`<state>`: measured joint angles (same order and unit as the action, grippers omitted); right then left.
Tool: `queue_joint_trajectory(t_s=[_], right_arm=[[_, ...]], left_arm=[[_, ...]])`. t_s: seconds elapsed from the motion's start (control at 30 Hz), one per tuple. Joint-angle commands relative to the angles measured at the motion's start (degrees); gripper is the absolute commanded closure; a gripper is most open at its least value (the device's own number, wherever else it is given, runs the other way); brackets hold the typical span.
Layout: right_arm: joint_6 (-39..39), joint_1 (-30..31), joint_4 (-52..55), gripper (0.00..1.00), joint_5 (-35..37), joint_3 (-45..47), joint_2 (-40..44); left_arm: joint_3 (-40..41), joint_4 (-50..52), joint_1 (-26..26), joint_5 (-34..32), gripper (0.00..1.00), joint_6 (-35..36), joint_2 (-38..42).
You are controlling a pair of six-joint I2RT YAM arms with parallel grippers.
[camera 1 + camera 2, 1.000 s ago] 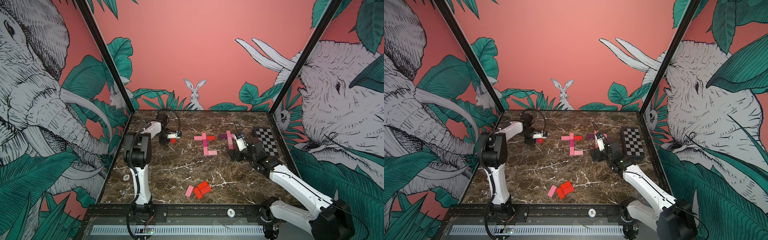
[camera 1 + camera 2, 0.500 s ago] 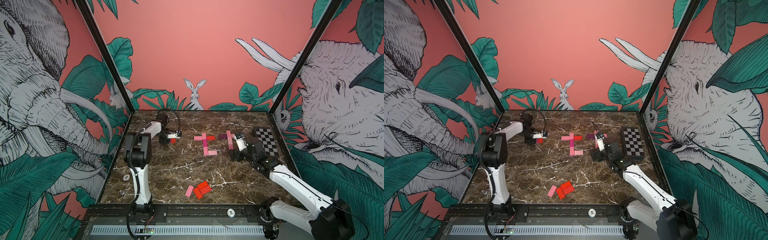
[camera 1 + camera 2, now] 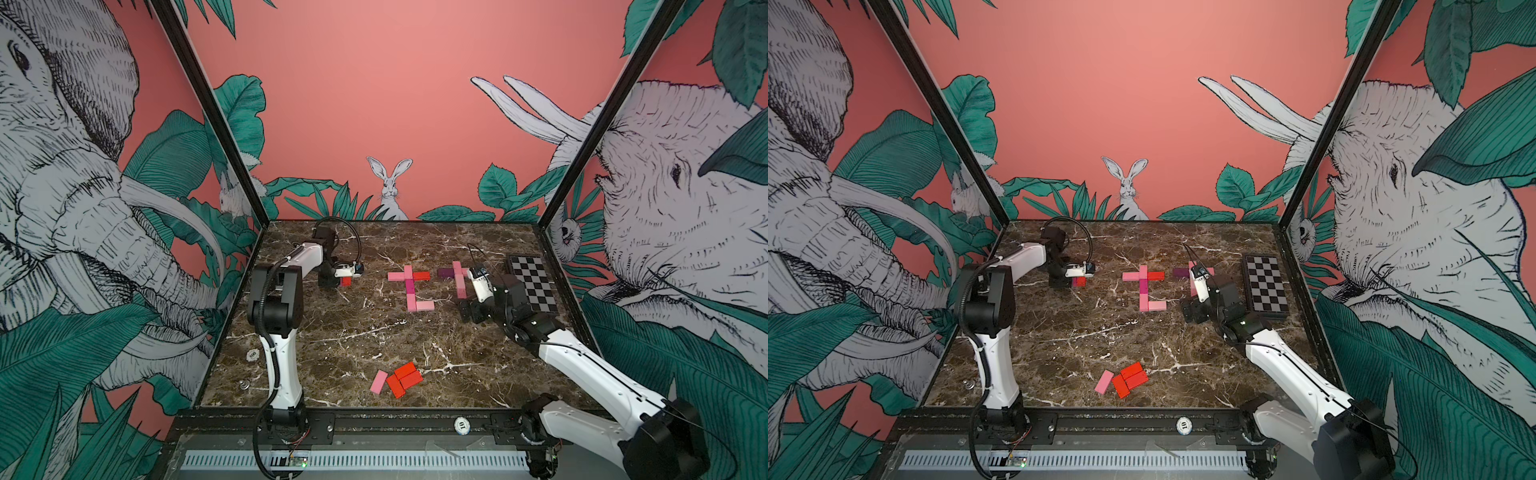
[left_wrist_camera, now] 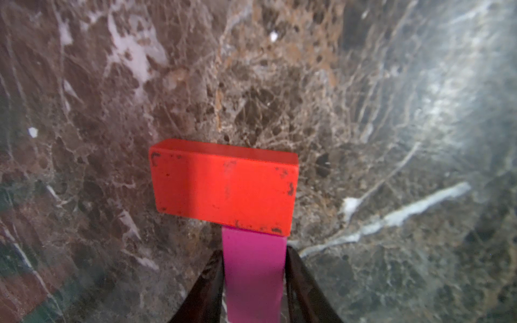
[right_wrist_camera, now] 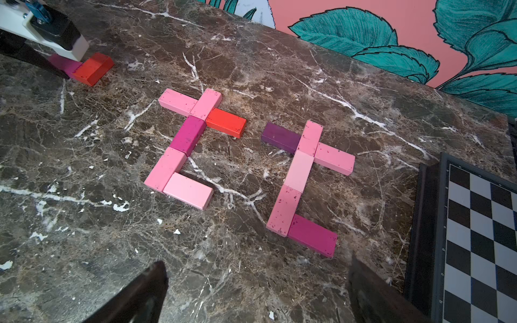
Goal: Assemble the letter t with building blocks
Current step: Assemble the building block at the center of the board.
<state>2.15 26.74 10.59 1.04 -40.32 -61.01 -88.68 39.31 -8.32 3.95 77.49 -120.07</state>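
The left gripper (image 4: 254, 253) pinched the magenta block (image 4: 253, 276), long axis running left-right, its end against the red block (image 4: 223, 184) lying near-far; the right gripper (image 5: 257, 265) stood spread wide.

Two t's of blks flat on tbl (image 5: 84, 223): red-armed t (image 5: 187, 138), purple-armed t (image 5: 300, 170) just beside it, board (image 5: 481, 223) near the latter. Past red-armed t, L gripper (image 5: 60, 63) sits over magenta blk (image 5: 65, 66), its end butting red blk (image 5: 93, 68). R gripper (image 5: 251, 296) fingers (image 5: 140, 290) wide apart.

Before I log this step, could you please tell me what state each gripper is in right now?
Left gripper: closed on the magenta block.
Right gripper: open, holding nothing.
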Motion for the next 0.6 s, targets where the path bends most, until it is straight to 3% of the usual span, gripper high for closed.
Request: queue_joint_trajectory(t_s=[0.0,0.57], right_arm=[[0.1,0.26,-1.27,0.02,0.07,1.18,0.55],[0.04,0.32,-1.34,0.02,0.23,1.2,0.41]], left_arm=[[0.4,1.23,-0.23,0.05,0.61,1.34,0.98],[0.3,0.18,-0.48,-0.82,0.61,1.62,0.37]])
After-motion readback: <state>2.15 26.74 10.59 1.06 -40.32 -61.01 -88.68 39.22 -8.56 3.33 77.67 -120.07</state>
